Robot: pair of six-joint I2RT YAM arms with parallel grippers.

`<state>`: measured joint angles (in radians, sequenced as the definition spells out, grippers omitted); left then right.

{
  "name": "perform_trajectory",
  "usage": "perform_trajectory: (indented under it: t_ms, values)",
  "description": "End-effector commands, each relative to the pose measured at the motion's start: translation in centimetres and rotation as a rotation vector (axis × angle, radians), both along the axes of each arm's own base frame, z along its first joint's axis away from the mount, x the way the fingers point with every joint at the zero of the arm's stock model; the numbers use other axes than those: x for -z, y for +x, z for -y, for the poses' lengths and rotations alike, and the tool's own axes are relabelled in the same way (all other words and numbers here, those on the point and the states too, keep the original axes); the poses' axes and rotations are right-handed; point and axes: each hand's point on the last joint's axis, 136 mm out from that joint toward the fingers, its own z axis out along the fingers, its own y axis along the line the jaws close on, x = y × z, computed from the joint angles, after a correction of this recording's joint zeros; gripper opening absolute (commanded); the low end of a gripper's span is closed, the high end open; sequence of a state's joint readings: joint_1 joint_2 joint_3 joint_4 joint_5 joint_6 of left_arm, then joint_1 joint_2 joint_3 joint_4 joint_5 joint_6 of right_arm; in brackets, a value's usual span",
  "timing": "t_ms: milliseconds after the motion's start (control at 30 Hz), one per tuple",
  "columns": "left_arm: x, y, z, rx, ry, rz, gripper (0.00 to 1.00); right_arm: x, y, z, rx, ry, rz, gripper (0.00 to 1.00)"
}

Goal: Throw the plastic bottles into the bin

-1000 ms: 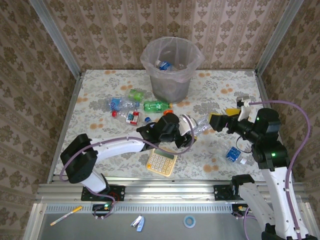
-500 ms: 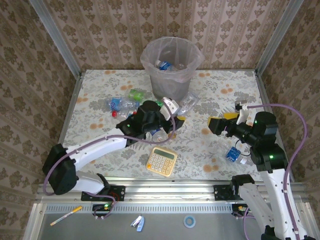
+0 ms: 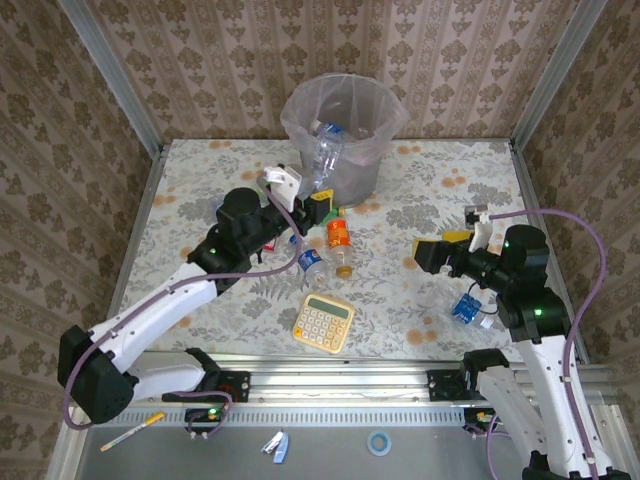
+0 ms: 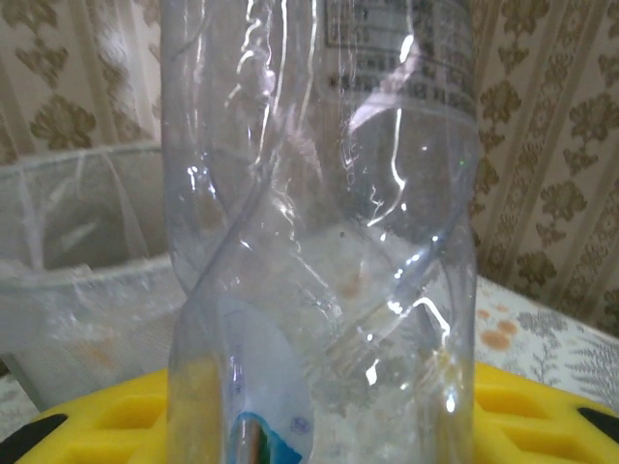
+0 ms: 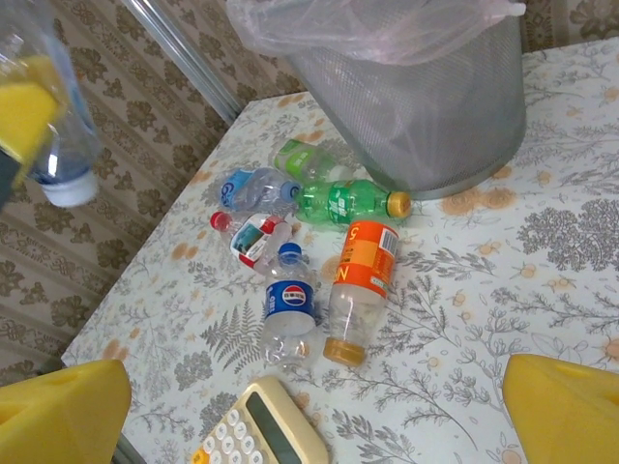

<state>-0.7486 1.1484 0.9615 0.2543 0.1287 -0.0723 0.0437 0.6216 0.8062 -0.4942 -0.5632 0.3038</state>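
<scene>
Clean-up in progress on a flowered table: six plastic bottles lie in a loose heap at centre-left. From left, they are a blue-labelled bottle, a red-labelled bottle, a pale green bottle, a cola bottle, a green bottle and an orange bottle. Above them the left gripper is clamped on a clear bottle, which it holds upside down against the near side of the bin. At least one discarded bottle already lies inside the bin. A yellow calculator sits near the front edge and is no part of the job. Further right, the right gripper hangs over the table with its jaws wide apart and nothing between them. A seventh bottle, the stray bottle, lies just beside that arm.

The work looks less than half done: one bottle is on the verge of being dropped and seven are left to collect. The overhead view does not settle whether the held bottle is over the opening or just short of the rim. The bag clouds the count inside the bin, the left arm covers part of the heap from above, and the left wrist camera cuts off the held bottle's top.
</scene>
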Motion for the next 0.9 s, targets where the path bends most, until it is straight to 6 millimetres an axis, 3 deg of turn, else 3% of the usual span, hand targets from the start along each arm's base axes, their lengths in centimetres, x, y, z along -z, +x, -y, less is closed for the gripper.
perform_trajectory:
  t_ms: [0,300,867]
  values:
    - [-5.0,-0.2,-1.5,-0.031,-0.117,0.116,0.48,-0.1,-0.1,-0.4,-0.028,0.017,0.013,1.0]
    - [-11.3,-1.2,-4.1,-0.09,-0.241,0.327,0.5,-0.2,0.0,-0.4,-0.024,0.012,0.017,1.0]
    - [-17.9,-3.1,-6.0,-0.089,-0.422,0.583,0.55,-0.4,0.3,-0.2,-0.012,0.005,0.014,1.0]
